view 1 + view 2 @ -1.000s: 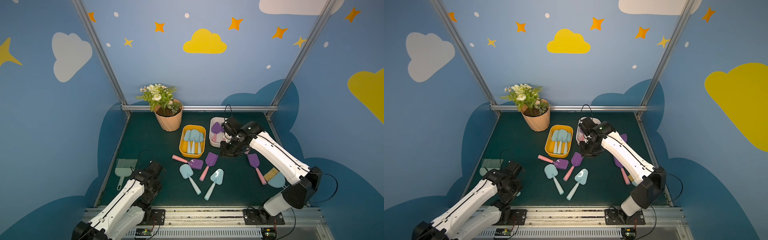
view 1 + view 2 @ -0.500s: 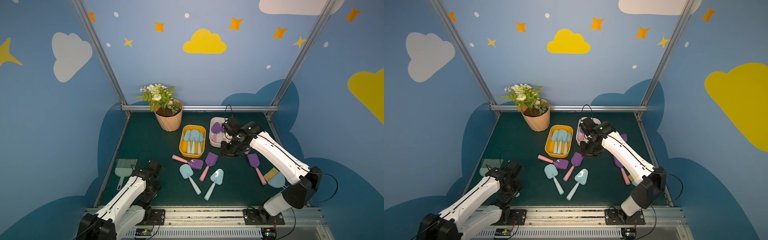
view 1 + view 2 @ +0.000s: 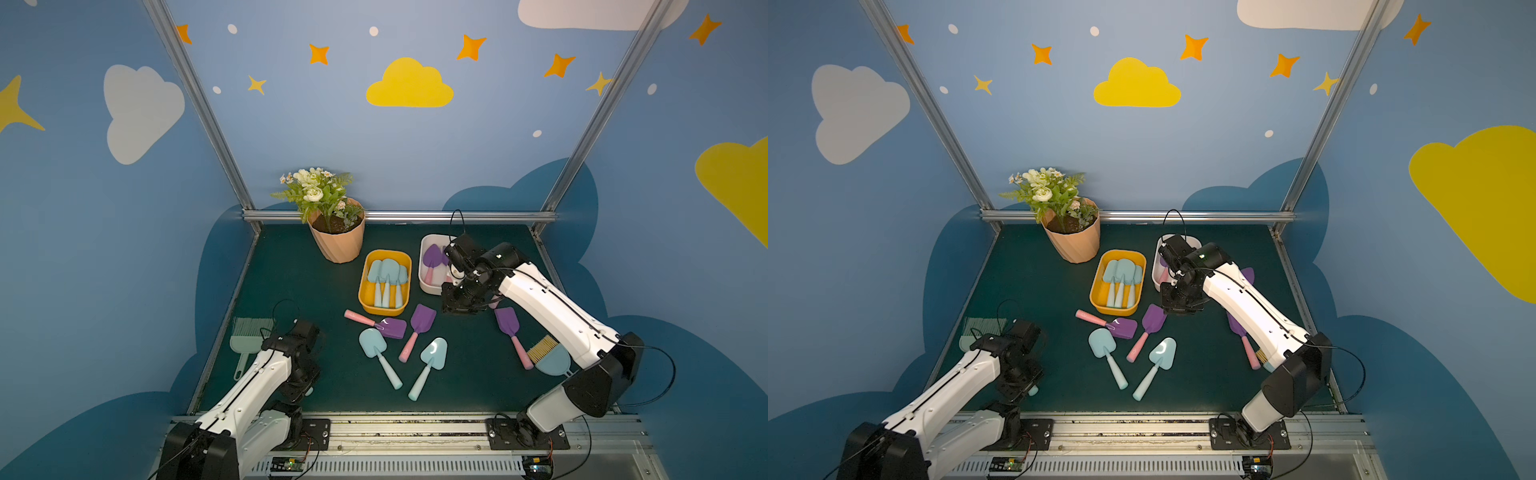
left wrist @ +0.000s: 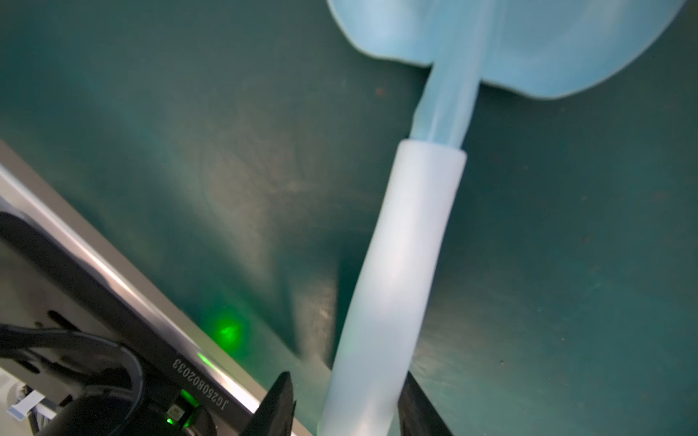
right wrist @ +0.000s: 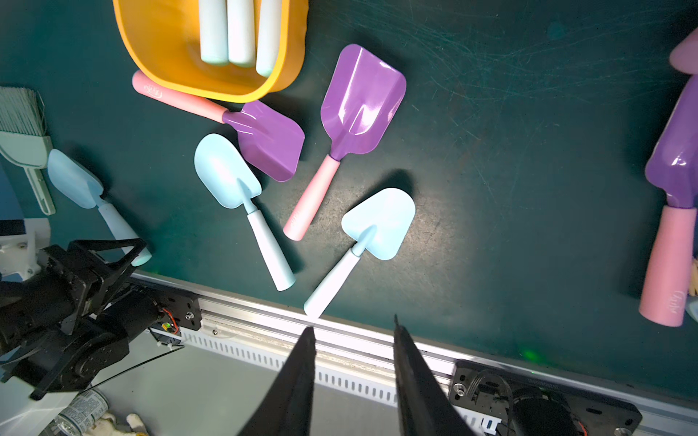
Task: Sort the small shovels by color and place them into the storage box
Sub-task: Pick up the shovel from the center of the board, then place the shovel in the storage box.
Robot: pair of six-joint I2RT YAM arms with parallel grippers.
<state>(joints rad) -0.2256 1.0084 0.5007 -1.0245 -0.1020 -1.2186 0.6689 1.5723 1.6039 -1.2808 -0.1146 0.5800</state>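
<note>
Two end effectors to watch! Left end effector (image 4: 345, 381) is down at the near-left corner of the surface (image 3: 291, 282), jaws straddling the pale handle of a light blue shovel (image 4: 408, 245). A sliver of gap shows on one side, so pinched or not, I can't tell. Right end effector (image 5: 353, 324) hovers with jaws slightly parted, nothing between them, just in front of the white box (image 3: 432, 290), where a boxed purple shovel (image 3: 432, 257) lies. Next door, the yellow box (image 3: 382, 311) holds a row of boxed blue shovels (image 3: 386, 274). Mid-surface, loose: two purple shovels (image 3: 422, 320) and two blue shovels (image 3: 434, 353), bunched close. Two last purple shovels lie by the right arm, one partly hidden under it, the other's pink handle beside the tan-bristled brush (image 3: 548, 359).
</note>
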